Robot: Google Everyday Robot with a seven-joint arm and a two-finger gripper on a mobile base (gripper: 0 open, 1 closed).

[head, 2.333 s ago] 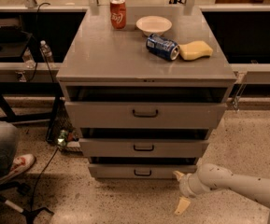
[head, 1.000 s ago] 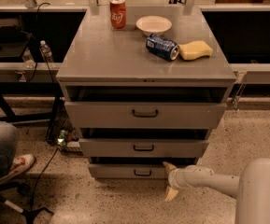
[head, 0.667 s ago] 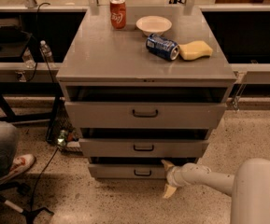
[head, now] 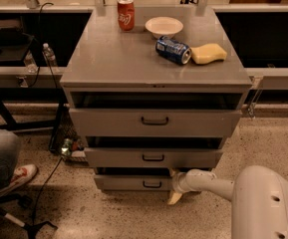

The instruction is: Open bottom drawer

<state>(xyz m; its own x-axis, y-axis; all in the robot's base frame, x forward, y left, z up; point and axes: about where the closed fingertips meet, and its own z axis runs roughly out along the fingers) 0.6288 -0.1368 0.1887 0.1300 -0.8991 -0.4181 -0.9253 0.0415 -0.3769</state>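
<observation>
The bottom drawer (head: 128, 183) is the lowest and shortest grey front of the cabinet, with a small dark loop handle (head: 152, 184) at its centre. A dark gap shows above its front. My gripper (head: 172, 185) is at the drawer's front, just right of the handle. It is open, with one pale finger (head: 172, 173) at the top edge of the front and the other finger (head: 174, 198) below it near the floor. My white arm (head: 208, 183) reaches in from the lower right.
The middle drawer (head: 153, 157) and top drawer (head: 154, 120) sit above. On the cabinet top (head: 108, 59) stand a red can (head: 126, 14), a white bowl (head: 164, 26), a blue can (head: 173, 50) lying down and a yellow sponge (head: 208, 53). A person's leg and shoe (head: 14, 176) are at the left.
My gripper has moved left from beside the cabinet's right side onto the bottom drawer's front, close to the handle. The drawers have not moved.
</observation>
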